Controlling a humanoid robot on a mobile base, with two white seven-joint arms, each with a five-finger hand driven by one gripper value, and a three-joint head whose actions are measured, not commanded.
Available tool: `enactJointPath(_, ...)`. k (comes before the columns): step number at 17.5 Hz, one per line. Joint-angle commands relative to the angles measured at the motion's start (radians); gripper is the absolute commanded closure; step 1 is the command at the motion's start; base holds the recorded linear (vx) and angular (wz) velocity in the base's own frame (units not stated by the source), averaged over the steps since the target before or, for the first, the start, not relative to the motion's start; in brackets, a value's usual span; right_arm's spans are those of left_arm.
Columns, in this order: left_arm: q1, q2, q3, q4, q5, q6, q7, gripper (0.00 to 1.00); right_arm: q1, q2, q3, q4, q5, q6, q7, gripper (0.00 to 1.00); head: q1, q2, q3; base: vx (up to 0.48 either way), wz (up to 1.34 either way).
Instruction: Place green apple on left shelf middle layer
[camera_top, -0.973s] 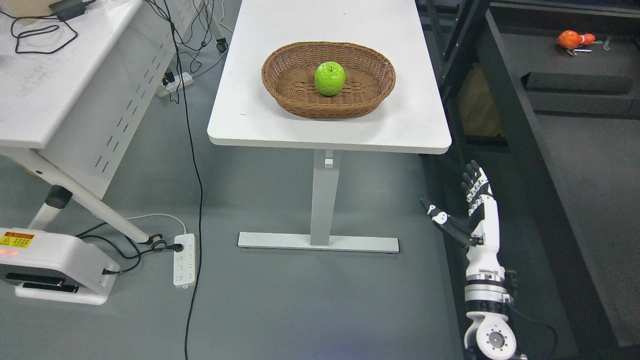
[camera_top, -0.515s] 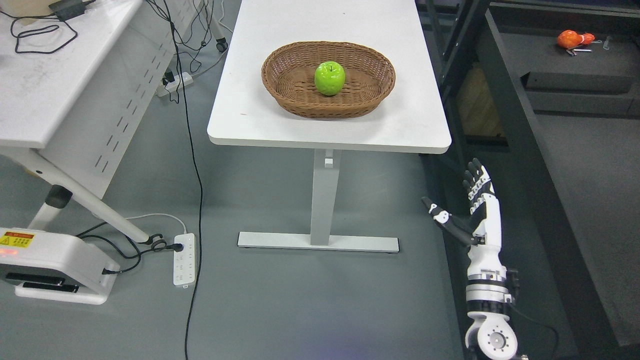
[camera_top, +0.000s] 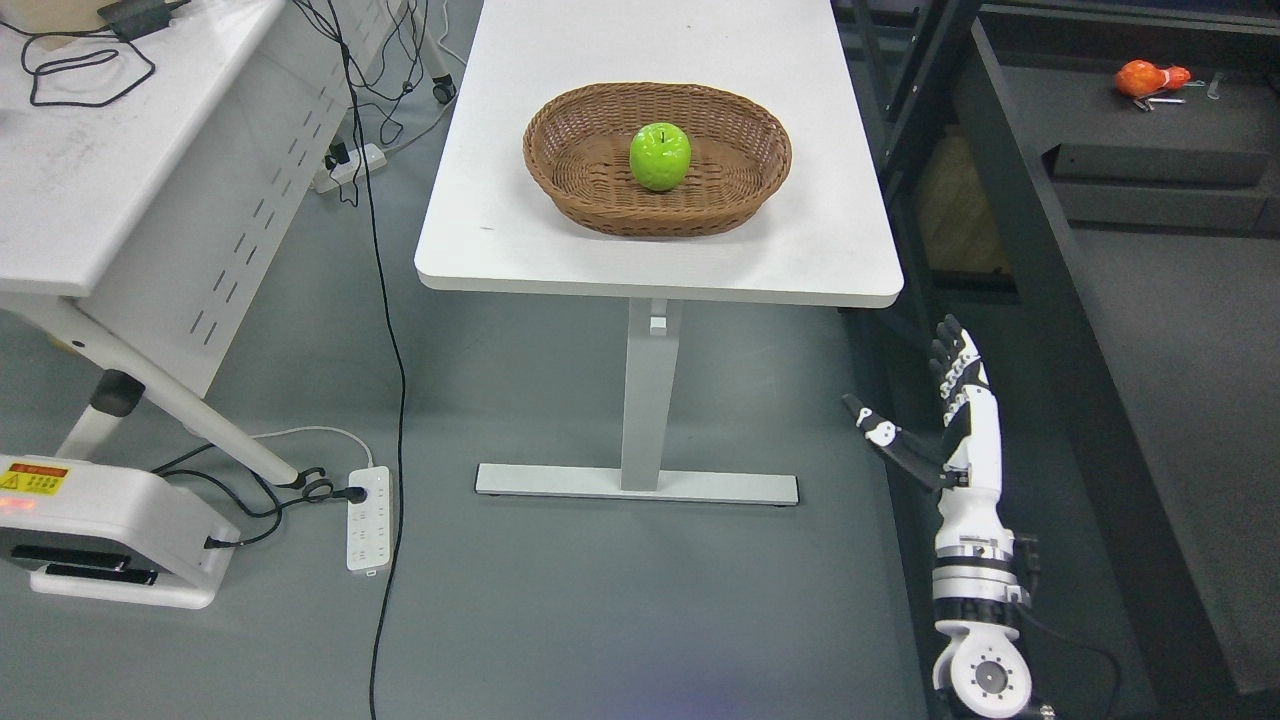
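Observation:
A green apple (camera_top: 660, 156) lies in the middle of a brown wicker basket (camera_top: 570, 175) on a white table (camera_top: 520, 240). My right hand (camera_top: 915, 395) hangs low at the right, below and in front of the table's right front corner, well apart from the apple. Its fingers (camera_top: 957, 360) are stretched out straight and the thumb sticks out to the left; it holds nothing. My left arm does not show.
A second white desk (camera_top: 90, 200) with cables stands at the left. A power strip (camera_top: 367, 517) and cords lie on the grey floor. A dark shelf frame (camera_top: 1000, 200) stands at the right, with an orange object (camera_top: 1145, 78) on its far surface.
My right hand has stayed at about the same height. The apple and basket have not moved.

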Motion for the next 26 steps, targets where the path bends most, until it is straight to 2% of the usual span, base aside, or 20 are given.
enactJointPath(1, 0.009, 0.017, 0.000, 0.000, 0.000, 0.000, 0.001, 0.00, -0.036, -0.017, 0.046, 0.015, 0.510, 0.117, -0.032, 0.03, 0.0000, 0.000, 0.000, 0.000, 0.00)
enactJointPath(4, 0.009, 0.017, 0.000, 0.000, 0.000, 0.000, 0.001, 0.00, -0.032, -0.017, 0.057, 0.009, 0.515, 0.120, -0.035, 0.02, 0.0000, 0.000, 0.000, 0.000, 0.00)
enactJointPath(7, 0.009, 0.017, 0.000, 0.000, 0.000, 0.000, 0.001, 0.00, -0.027, -0.018, 0.053, 0.006, 0.515, 0.028, -0.032, 0.00, 0.0000, 0.000, 0.000, 0.000, 0.00)
enactJointPath(9, 0.009, 0.017, 0.000, 0.000, 0.000, 0.000, 0.001, 0.00, -0.013, -0.028, 0.053, 0.004, 0.514, -0.078, -0.023, 0.00, 0.0000, 0.000, 0.000, 0.000, 0.00)
enactJointPath(16, 0.009, 0.017, 0.000, 0.000, 0.000, 0.000, -0.001, 0.00, -0.030, -0.061, 0.051, 0.004, 0.520, -0.052, -0.019, 0.00, 0.0000, 0.000, 0.000, 0.000, 0.00)
enactJointPath(22, 0.009, 0.017, 0.000, 0.000, 0.000, 0.000, 0.001, 0.00, -0.119, -0.052, 0.069, 0.016, 0.529, -0.040, -0.005, 0.00, 0.0000, 0.000, 0.000, -0.003, 0.00)
enactJointPath(26, 0.009, 0.017, 0.000, 0.000, 0.000, 0.000, 0.001, 0.00, -0.182, -0.046, 0.108, 0.075, 0.532, -0.023, 0.026, 0.00, 0.0000, 0.000, 0.000, 0.000, 0.00)
